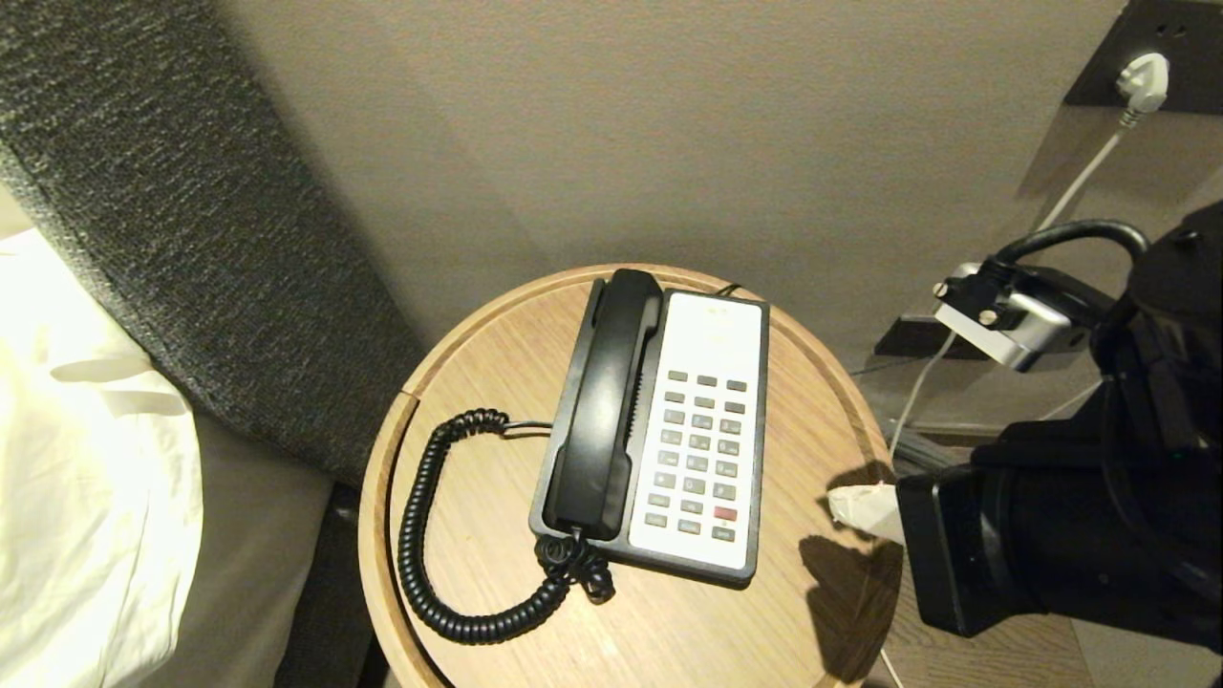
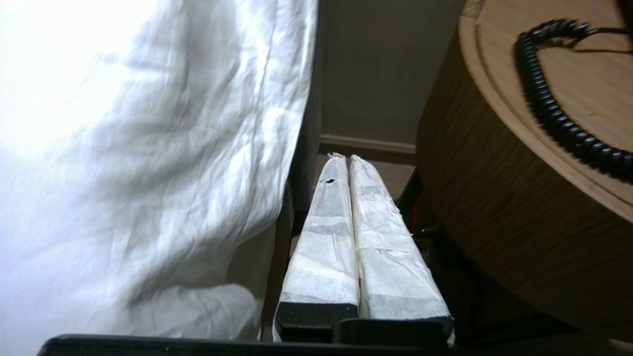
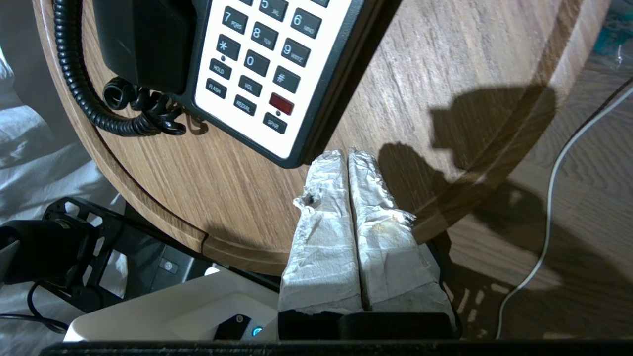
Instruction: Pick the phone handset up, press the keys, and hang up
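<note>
Phone handset (image 1: 605,406) is lying in its cradle on the left side of the phone base (image 1: 702,430), which is sitting on a round wooden table (image 1: 812,382). Its coiled cord (image 1: 420,554) is looping out across the table toward the robot's left. The right pincer (image 3: 348,158) is hovering over the table's near right edge, just beside the base's corner, with its tape-wrapped fingers pressed together and gripping nothing. The left pincer (image 2: 346,160) is hanging low between the white bedding (image 2: 148,148) and the table's side, also closed and empty. The keypad (image 1: 702,449) is lying exposed. Risks, as a judgement: closed fingers cannot take the handset, so a reach now may shove the base or snag the cord.
</note>
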You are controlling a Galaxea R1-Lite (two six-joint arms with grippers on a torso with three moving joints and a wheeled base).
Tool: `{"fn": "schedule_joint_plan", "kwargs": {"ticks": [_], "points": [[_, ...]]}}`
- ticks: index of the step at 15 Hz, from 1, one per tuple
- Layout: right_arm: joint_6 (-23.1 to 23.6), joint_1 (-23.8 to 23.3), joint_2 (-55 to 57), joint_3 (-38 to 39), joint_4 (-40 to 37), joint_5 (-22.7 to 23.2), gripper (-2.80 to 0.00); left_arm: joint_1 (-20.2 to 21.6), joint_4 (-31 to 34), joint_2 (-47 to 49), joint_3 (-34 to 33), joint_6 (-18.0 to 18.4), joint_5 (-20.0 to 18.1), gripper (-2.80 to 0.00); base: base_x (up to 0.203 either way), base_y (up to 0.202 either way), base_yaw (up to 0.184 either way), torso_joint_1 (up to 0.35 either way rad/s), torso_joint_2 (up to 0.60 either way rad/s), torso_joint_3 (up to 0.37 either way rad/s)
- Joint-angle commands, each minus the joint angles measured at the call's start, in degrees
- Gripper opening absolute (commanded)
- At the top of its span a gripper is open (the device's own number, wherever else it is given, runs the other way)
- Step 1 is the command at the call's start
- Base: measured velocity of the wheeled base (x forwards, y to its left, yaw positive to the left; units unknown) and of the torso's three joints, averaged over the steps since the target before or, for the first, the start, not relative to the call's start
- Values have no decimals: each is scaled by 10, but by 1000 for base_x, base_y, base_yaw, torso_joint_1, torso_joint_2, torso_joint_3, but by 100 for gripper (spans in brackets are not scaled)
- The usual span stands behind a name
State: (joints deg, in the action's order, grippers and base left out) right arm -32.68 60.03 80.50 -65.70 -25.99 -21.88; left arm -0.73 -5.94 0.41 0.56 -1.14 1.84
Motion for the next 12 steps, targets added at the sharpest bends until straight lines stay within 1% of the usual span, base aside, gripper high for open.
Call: {"fn": "schedule_joint_plan", "kwargs": {"ticks": [1,2,3,4,5,6,7,9,12], "points": [[-2,1,-9,7,0,-2,-280,1,-1,-3,-26,32,-13,-280,0,0,0,0,0,0],[-2,1,-13,7,-1,-2,-280,1,19,-3,-24,59,-24,-280,0,0,0,0,0,0],[-2,1,-17,7,-3,-2,-280,1,36,-2,-18,63,-28,-280,0,0,0,0,0,0],[-2,0,-21,7,-5,-2,-280,1,31,-3,-20,57,-27,-280,0,0,0,0,0,0],[-2,0,-23,10,-4,-1,-280,1,12,-3,-26,56,-29,-280,0,0,0,0,0,0],[-2,0,-23,16,-1,-2,-280,1,4,-3,-28,64,-29,-280,0,0,0,0,0,0],[-2,0,-24,17,-1,-2,-280,1,6,-3,-29,61,-30,-280,0,0,0,0,0,0],[-2,0,-35,23,-1,-1,-280,1,3,-3,-29,44,-28,-280,0,0,0,0,0,0],[-2,-12,-47,59,11,-1,-280,1,2,-3,-29,40,-27,-280,0,0,0,0,0,0]]}}
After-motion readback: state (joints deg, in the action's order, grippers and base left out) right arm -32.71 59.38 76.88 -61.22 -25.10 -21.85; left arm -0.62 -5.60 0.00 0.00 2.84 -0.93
